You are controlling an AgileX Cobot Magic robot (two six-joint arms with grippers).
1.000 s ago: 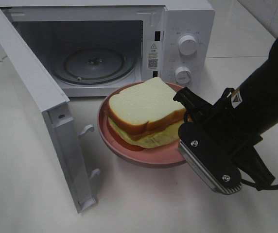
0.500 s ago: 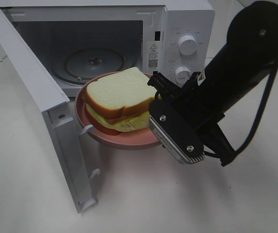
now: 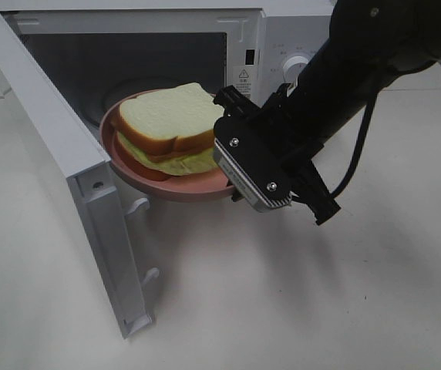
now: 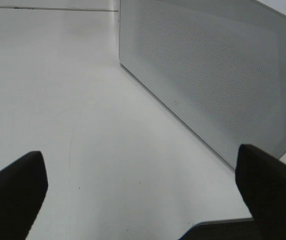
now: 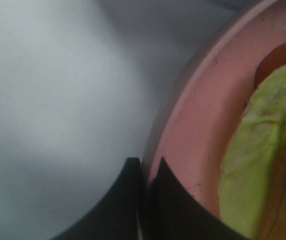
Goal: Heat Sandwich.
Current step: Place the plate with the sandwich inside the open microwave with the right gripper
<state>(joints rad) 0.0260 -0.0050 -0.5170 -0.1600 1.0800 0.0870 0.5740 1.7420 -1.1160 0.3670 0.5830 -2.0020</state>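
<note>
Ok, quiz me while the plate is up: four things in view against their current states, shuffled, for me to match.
Things:
1. sandwich
2. pink plate
3. microwave door
4. left fingers

States:
A. swung wide open
B. spread apart, nothing between them
C. pinched at its rim by the right fingers, off the table
D. lying on the plate

Pairs: 1-D, 2-C, 3-A, 4-B

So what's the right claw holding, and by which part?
The pink plate carrying the sandwich, pinched at its rim by the right claw.
</note>
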